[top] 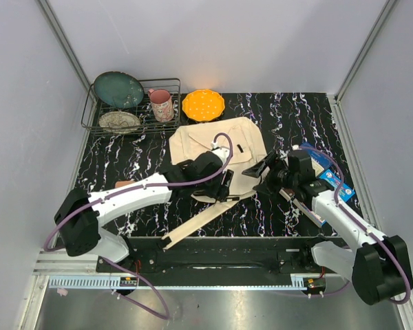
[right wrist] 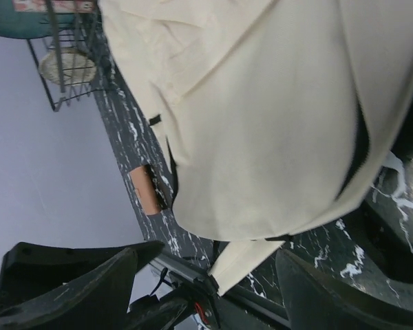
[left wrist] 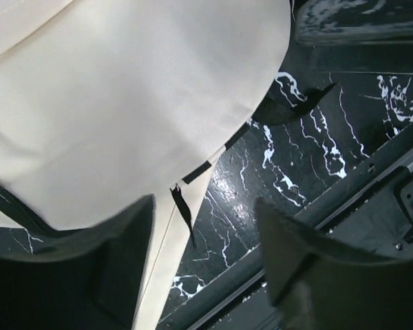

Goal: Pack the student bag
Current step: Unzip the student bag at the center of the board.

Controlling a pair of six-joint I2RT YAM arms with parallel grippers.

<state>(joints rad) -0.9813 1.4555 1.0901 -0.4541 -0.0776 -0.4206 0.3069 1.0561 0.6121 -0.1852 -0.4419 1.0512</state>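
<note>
the student bag (top: 217, 146) is lying flat in the middle of the black marbled counter (top: 124, 165), with one cream strap (top: 199, 223) trailing toward the near edge. the left claw (top: 225, 182) is hovering at the bag's near edge, its fingers apart and gripping nothing. the right claw (top: 266, 167) is sitting just beside the bag's right side, its fingers spread wide with nothing between them. a wire rack (top: 88, 117), a pink mug (top: 162, 104) and an orange bowl (top: 203, 104) are standing behind the bag.

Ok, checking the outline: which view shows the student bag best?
Top external: the student bag shows nearly whole, the left arm covering its near edge. Both wrist views catch the cream fabric only in part, close up.
</note>
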